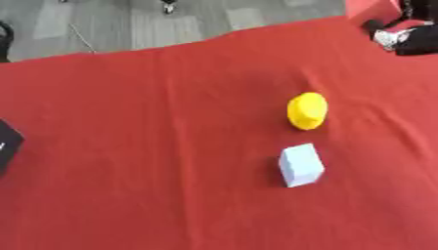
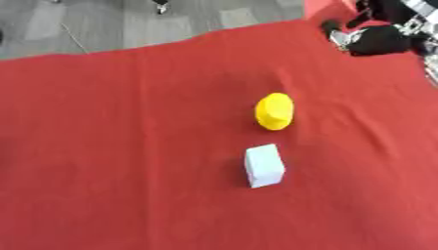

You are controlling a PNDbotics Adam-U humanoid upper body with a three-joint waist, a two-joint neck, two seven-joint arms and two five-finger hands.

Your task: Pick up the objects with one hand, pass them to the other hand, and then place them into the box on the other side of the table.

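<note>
Lying on the red cloth-covered table (image 1: 128, 146), a yellow rounded object (image 1: 307, 111) and a pale blue-white block (image 1: 300, 165) sat near each other right of centre, the block nearer the robot and not touching the yellow one. Neither was held. The right hand (image 2: 381, 39) showed at the upper right corner, black with silver parts, above the table's far edge and well apart from both objects; whether its fingers were spread or curled could not be told. A dark box-like shape (image 1: 7, 145) showed at the left edge in the left eye view. Grey floor (image 1: 171, 24) lay beyond the table.
</note>
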